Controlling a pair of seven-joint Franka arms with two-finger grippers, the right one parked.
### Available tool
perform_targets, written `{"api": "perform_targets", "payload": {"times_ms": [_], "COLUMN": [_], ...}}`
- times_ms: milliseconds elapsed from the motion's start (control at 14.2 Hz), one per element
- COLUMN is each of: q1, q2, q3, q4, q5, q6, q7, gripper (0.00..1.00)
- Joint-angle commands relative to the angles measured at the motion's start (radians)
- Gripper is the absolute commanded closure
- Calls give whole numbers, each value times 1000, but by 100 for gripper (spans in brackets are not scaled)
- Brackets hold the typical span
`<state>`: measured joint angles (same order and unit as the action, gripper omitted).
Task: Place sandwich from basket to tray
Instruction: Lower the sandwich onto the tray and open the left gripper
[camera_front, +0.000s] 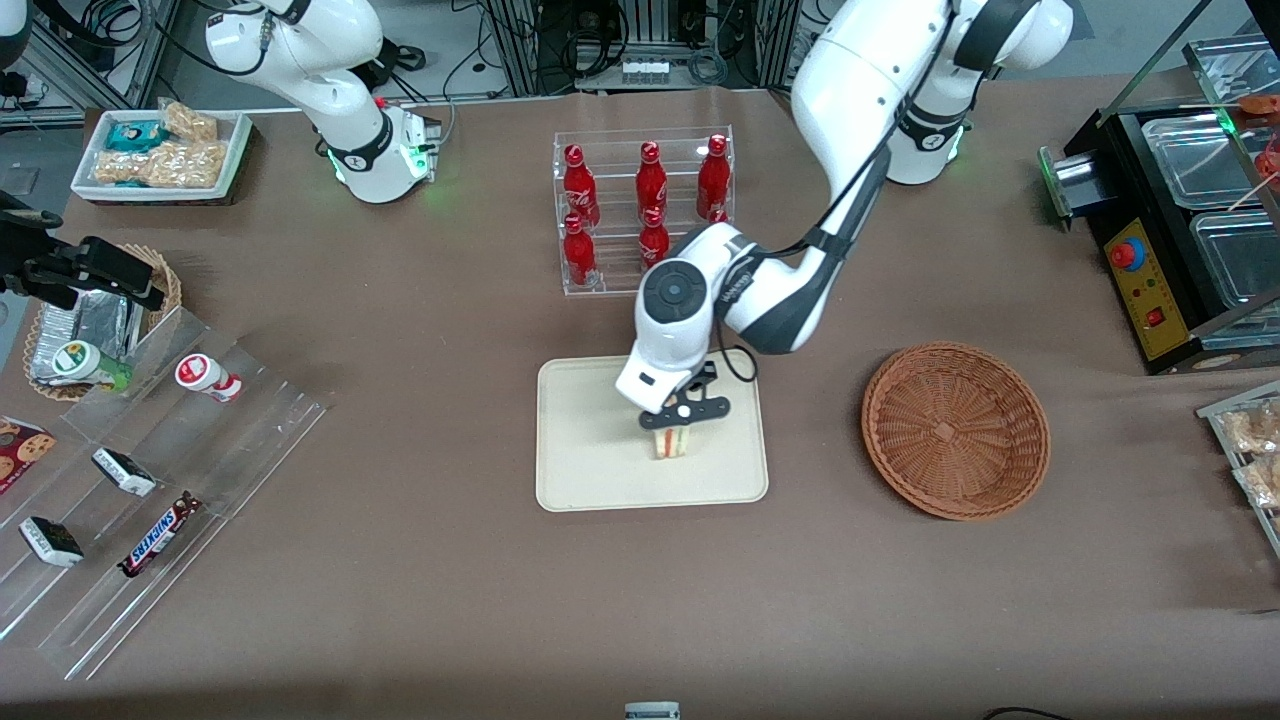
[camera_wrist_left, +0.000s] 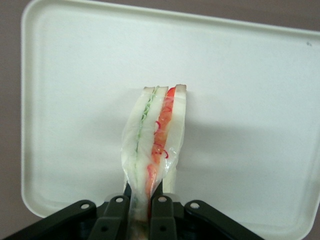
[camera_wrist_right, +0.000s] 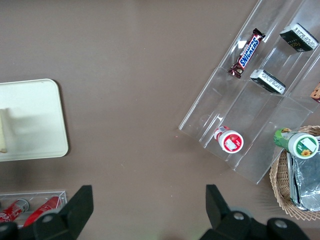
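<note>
The sandwich (camera_front: 671, 441) (camera_wrist_left: 154, 140), a plastic-wrapped wedge of pale bread with green and red filling stripes, hangs upright over the cream tray (camera_front: 590, 470) (camera_wrist_left: 75, 80). My left gripper (camera_front: 678, 418) (camera_wrist_left: 139, 210) is shut on the sandwich's upper end, its black fingers (camera_wrist_left: 162, 212) pressing both sides of the wrap. I cannot tell whether the sandwich's lower edge touches the tray. The round reddish-brown wicker basket (camera_front: 955, 430) sits empty beside the tray, toward the working arm's end of the table.
A clear rack of red bottles (camera_front: 645, 205) stands just farther from the front camera than the tray. A clear stepped display with snack bars (camera_front: 150, 520) lies toward the parked arm's end. A black appliance (camera_front: 1170, 220) stands at the working arm's end.
</note>
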<state>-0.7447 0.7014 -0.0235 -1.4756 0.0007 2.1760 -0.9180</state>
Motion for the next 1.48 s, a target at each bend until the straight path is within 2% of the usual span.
{"api": "perform_targets", "payload": {"times_ms": [0, 211, 352, 422, 492, 562, 984, 1195, 1406], "q1": [-28, -33, -32, -31, -30, -28, 1, 54, 123], "q2": [27, 36, 36, 35, 33, 26, -120, -209, -227], "q3": [16, 17, 19, 19, 19, 20, 25, 23, 23], "q4": [38, 37, 37, 37, 37, 37, 35, 14, -17], "q5": [30, 59, 59, 59, 62, 65, 62, 58, 53], "q6": [-9, 8, 11, 28, 37, 38, -17, -152, -169], "q7": [-22, -61, -88, -107, -120, -117, -107, -107, -105], "gripper": [89, 85, 79, 61, 17, 0, 0, 0, 0]}}
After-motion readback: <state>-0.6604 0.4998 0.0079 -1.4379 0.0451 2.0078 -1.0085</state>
